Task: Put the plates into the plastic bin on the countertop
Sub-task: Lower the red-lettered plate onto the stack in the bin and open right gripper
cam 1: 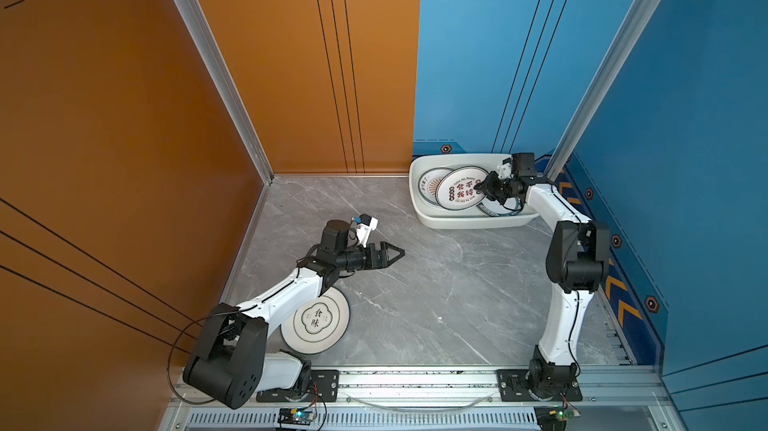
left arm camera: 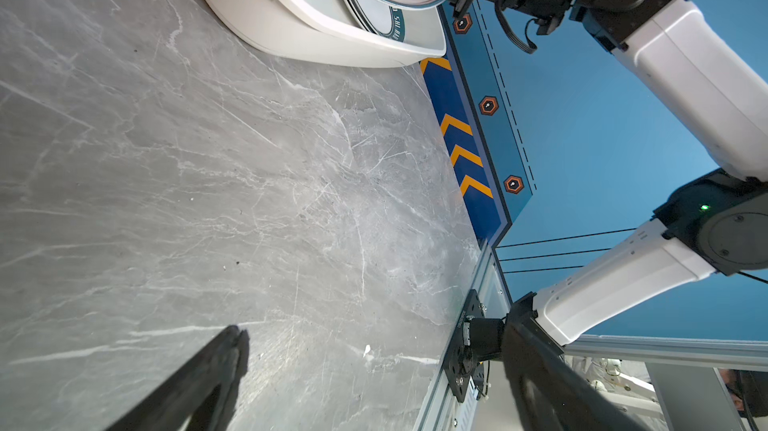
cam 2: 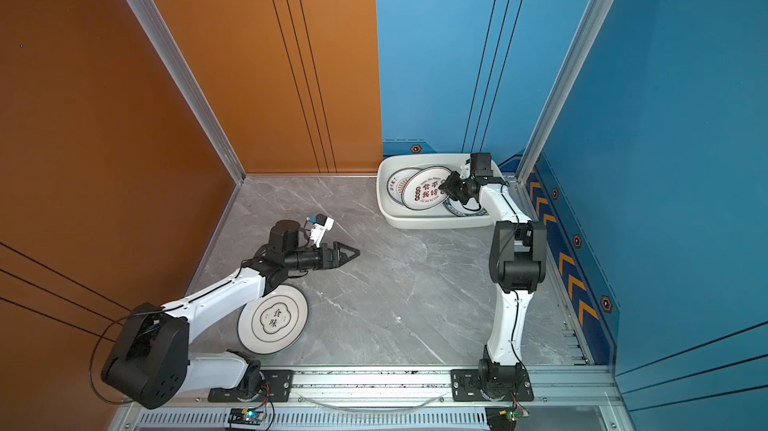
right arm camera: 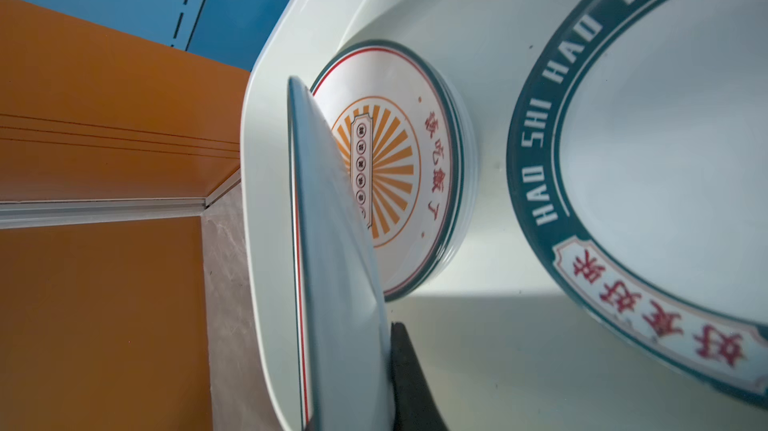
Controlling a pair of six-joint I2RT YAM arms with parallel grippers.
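Grey marble surface, orange-blue walls. Reaching into plastic bin, right pincer clamped on tilted lettered plate over sunburst plate. Opposite, left pincer gaping, empty; lone plate beside left arm.

The left arm hides an edge of the counter plate; the lettered plate covers part of the sunburst plate beneath.

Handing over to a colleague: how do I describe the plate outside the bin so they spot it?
On the grey marble-patterned countertop, look near the base of the left arm. Partly under that arm lies a round white plate with a black cloud-shaped emblem, the only plate lying outside the white plastic bin.
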